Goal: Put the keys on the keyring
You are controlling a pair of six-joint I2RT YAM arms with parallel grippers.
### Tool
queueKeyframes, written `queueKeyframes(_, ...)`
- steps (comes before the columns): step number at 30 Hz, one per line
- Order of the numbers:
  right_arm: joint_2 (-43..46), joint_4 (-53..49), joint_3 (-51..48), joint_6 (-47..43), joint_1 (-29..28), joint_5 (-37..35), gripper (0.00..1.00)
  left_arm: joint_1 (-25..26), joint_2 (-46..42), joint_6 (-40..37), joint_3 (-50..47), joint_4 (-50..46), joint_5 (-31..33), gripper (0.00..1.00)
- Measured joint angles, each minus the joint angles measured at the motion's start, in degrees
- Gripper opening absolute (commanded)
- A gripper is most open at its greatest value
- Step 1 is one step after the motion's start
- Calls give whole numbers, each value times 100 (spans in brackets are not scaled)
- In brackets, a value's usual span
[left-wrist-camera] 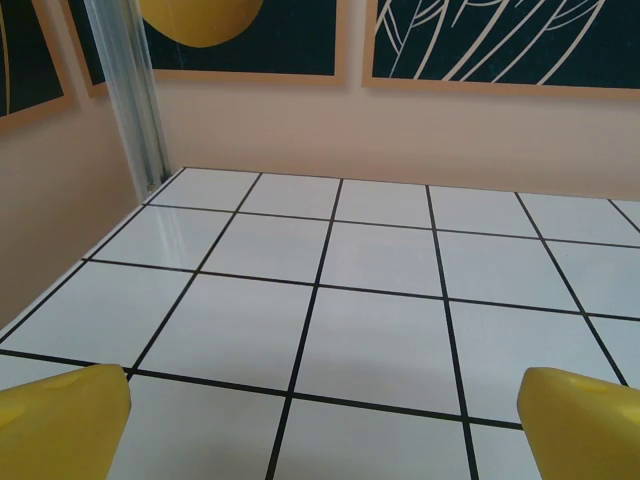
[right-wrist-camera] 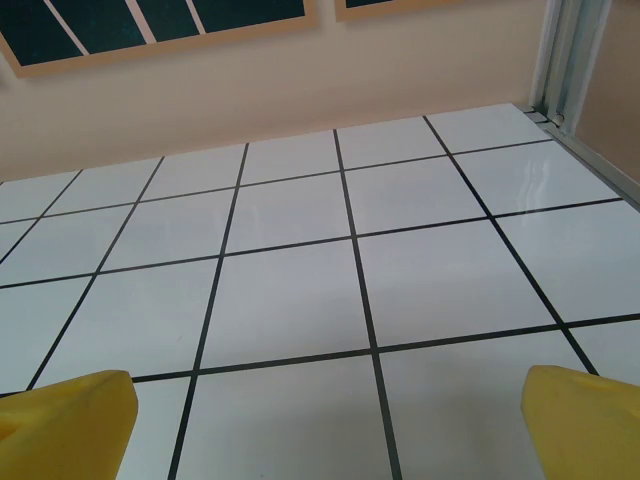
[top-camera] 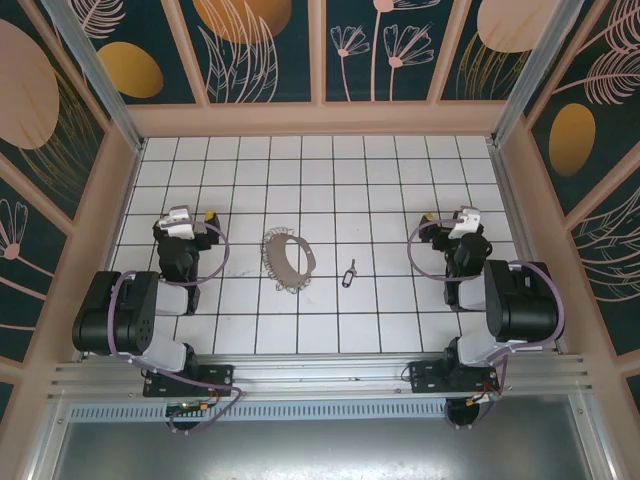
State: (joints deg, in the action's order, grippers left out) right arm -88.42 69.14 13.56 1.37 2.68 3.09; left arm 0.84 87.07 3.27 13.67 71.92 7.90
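A broad grey-brown crescent with a curly fringe lies flat on the white tiles near the middle of the floor. About two tiles to its right lies the tiny dark keyring. My left gripper [top-camera: 188, 217] hovers well left of the keyring, open and empty. My right gripper [top-camera: 452, 218] hovers well right of the keyring, also open. In each wrist view the yellow fingertips [left-wrist-camera: 65, 420] [right-wrist-camera: 70, 425] stand wide apart with only bare tile between them.
The tiled floor [top-camera: 320, 180] is boxed in by peach walls with dark floral panels. An aluminium post [left-wrist-camera: 130, 95] stands in the far left corner, another post [right-wrist-camera: 570, 55] in the far right. The arm bases sit on a rail [top-camera: 320, 375] at the near edge.
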Motion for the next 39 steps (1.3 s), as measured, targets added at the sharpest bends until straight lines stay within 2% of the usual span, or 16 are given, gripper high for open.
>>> queueKeyframes(27, 11, -20, 0, 0, 2, 0, 99, 0, -2, -4, 0, -2, -33, 97)
queueKeyframes(31, 542, -815, 146, 7, 2, -24, 99, 2, -240, -4, 31, -376, -168, 98)
queueKeyframes(36, 1327, -1915, 826, 120, 2, -42, 99, 0, -717, 42, 555, -1397, -149, 99)
queueKeyframes(39, 1670, -2448, 1027, 494, 13, -63, 99, 0, -942, 229, 984, -2114, -153, 99)
